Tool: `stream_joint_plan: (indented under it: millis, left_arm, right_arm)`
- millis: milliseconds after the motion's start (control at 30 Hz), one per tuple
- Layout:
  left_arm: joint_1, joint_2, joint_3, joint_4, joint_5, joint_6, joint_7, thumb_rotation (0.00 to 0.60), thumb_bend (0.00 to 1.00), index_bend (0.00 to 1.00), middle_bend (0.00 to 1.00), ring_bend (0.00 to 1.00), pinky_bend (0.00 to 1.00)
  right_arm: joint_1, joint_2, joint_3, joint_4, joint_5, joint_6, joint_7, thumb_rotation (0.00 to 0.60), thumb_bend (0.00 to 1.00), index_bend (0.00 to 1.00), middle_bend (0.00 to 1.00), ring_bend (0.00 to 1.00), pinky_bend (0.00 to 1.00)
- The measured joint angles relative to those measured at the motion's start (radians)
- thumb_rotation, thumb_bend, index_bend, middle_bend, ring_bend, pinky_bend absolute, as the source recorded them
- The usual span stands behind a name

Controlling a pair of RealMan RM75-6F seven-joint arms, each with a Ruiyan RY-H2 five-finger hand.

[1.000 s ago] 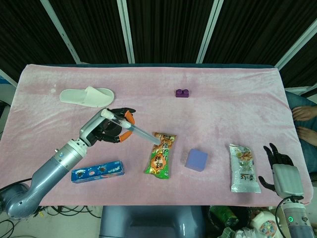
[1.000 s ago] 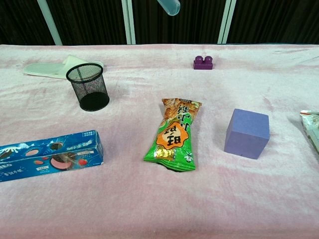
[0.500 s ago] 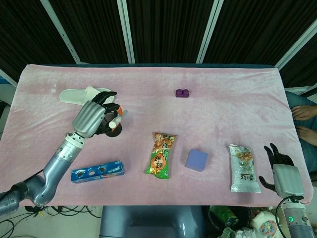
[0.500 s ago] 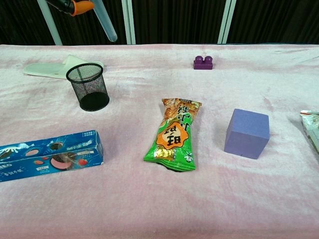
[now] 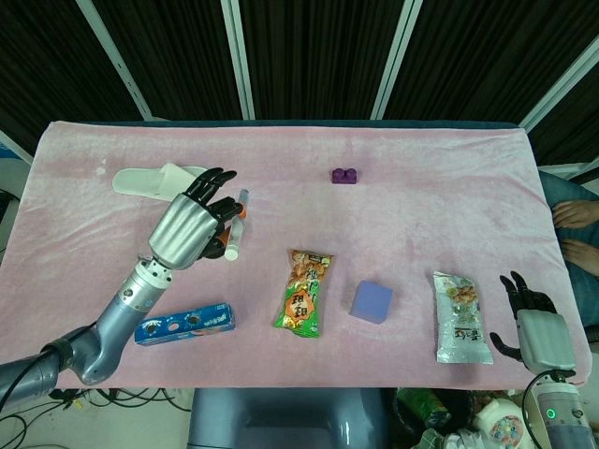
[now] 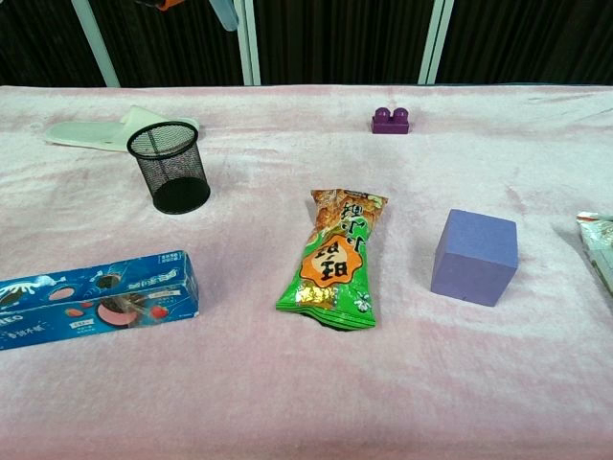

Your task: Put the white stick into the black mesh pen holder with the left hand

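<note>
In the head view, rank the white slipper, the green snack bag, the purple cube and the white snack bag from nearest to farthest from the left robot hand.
From the left robot hand:
1. White slipper, just behind it, at the far left.
2. Green snack bag, to its right, mid-table.
3. Purple cube, further right.
4. White snack bag, far right, near the right robot hand.

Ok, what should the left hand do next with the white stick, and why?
Probably line the white stick up over the black mesh pen holder. The left hand holds it high, its tip at the chest view's top edge, and the holder stands empty.
</note>
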Motion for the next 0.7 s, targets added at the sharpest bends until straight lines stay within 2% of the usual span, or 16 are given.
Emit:
stream_joint_plan:
  millis: [167,300,500,600,700]
  left_arm:
    - [0.014,0.096,-0.050,-0.253,-0.192,-0.117,-0.270,0.600,0.39,0.65,0.57,0.14,0.18]
    - [0.030,0.208,-0.116,-0.391,-0.286,-0.238,-0.581,0.600,0.39,0.65,0.57,0.14,0.18]
    - [0.077,0.355,-0.215,-0.483,-0.281,-0.359,-1.073,0.600,0.39,0.66,0.58,0.14,0.19]
    - [0.093,0.390,-0.229,-0.484,-0.254,-0.373,-1.234,0.600,0.39,0.67,0.58,0.14,0.19]
    - [0.100,0.396,-0.226,-0.470,-0.235,-0.369,-1.294,0.600,0.39,0.67,0.58,0.14,0.19]
  right_arm:
    - [0.000,-0.003,0.000,0.002,-0.002,0.003,-0.003,0.600,0.18,0.03,0.03,0.19,0.16]
    - [-0.001,-0.003,0.000,0.003,-0.003,0.004,-0.005,0.600,0.18,0.03,0.03,0.19,0.16]
    - [0.000,-0.005,-0.001,0.004,-0.004,0.005,-0.008,0.600,0.18,0.03,0.03,0.19,0.16]
    - [0.001,-0.008,-0.001,0.004,-0.005,0.003,-0.012,0.600,0.18,0.03,0.03,0.19,0.16]
    - [0.002,-0.009,-0.002,0.002,-0.007,0.005,-0.017,0.600,0.18,0.03,0.03,0.19,0.16]
